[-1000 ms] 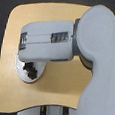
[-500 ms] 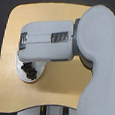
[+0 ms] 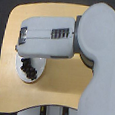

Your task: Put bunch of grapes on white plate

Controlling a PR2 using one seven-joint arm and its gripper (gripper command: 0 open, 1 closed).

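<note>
On glossy round white plate [image 3: 36, 71]: knobbly bunch of grapes [image 3: 29, 69]

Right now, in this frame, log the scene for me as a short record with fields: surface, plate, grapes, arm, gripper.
surface: light wooden table with rounded corners
plate: white plate near the table's edge on the exterior view's left, upper part hidden under the arm
grapes: bunch of grapes lying on the plate, dark cluster
arm: grey robot arm reaching in from the exterior view's right, forearm over the plate
gripper: gripper at the arm's end, above the plate; jaws too blurred to tell open from shut
</note>
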